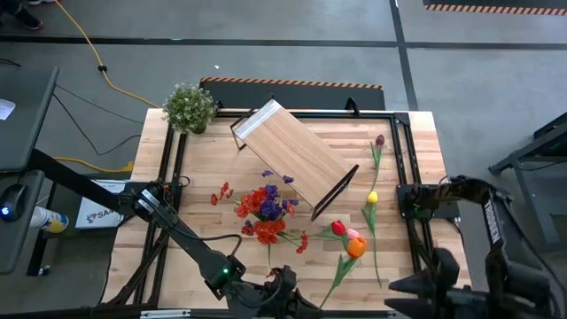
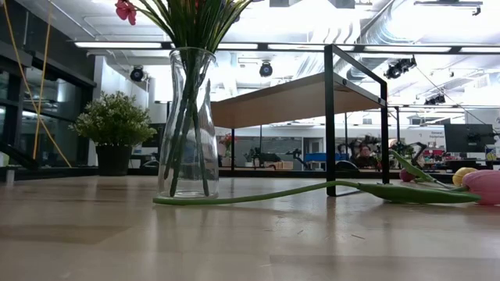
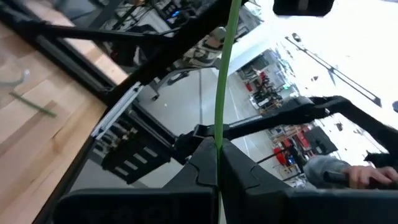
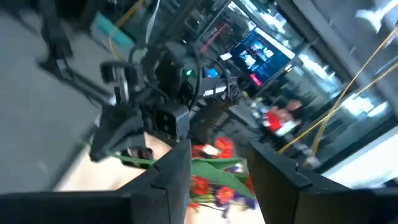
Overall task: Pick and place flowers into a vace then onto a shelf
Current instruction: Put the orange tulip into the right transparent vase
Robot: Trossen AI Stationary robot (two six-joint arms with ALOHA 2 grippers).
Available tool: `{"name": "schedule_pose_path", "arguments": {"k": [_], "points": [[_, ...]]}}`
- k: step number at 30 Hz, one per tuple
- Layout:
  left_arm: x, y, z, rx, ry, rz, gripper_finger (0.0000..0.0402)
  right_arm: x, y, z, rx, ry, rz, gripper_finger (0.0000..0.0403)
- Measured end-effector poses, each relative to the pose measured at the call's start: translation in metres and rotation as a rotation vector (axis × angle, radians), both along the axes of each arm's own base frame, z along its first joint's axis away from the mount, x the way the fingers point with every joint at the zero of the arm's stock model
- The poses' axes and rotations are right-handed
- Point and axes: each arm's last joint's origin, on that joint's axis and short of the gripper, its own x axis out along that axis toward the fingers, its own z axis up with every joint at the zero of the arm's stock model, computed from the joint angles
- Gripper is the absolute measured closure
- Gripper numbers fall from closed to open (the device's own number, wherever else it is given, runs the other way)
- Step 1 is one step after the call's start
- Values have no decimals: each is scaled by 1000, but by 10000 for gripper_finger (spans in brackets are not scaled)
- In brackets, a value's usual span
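Observation:
A clear glass vase [image 2: 187,125] stands on the table with several red and purple flowers [image 1: 266,211] in it. My left gripper [image 1: 285,282] is at the table's near edge, below the bouquet in the high view, shut on a thin green stem [image 3: 222,93] with an orange blossom. My right gripper [image 4: 217,171] hangs open at the near right and faces the bouquet with nothing between its fingers. Loose tulips lie right of the vase: red [image 1: 338,228], pink [image 1: 353,235], yellow [image 1: 372,198] and dark maroon [image 1: 379,140]. The shelf [image 1: 292,159] stands on its legs behind the vase. My left gripper pinches the green stem [image 3: 218,144] between its two fingers. The fingers reach out level and lie across the stem. The stem runs straight on past the fingertips and leaves the wrist picture. It belongs to the orange tulip.
A bushy potted plant [image 1: 190,106] stands at the far left corner. A red spray [image 1: 221,193] leans out of the vase to the left. A long green stem [image 2: 312,193] lies flat on the table from the vase toward the tulips. Black frame rails [image 1: 407,186] line the table's sides.

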Motion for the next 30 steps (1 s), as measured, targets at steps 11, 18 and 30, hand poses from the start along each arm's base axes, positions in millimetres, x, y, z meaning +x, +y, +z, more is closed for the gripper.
{"name": "schedule_pose_path", "arguments": {"k": [11, 18, 30], "points": [[-10, -12, 12, 60, -125, 0, 369, -4, -26, 24, 592, 104, 141, 235], [-13, -13, 36, 142, -211, -6, 369, 10, -27, 21, 731, 190, 168, 237], [-17, -9, 79, 364, -231, -18, 369, 46, -37, 32, 839, 173, 220, 229]]}}
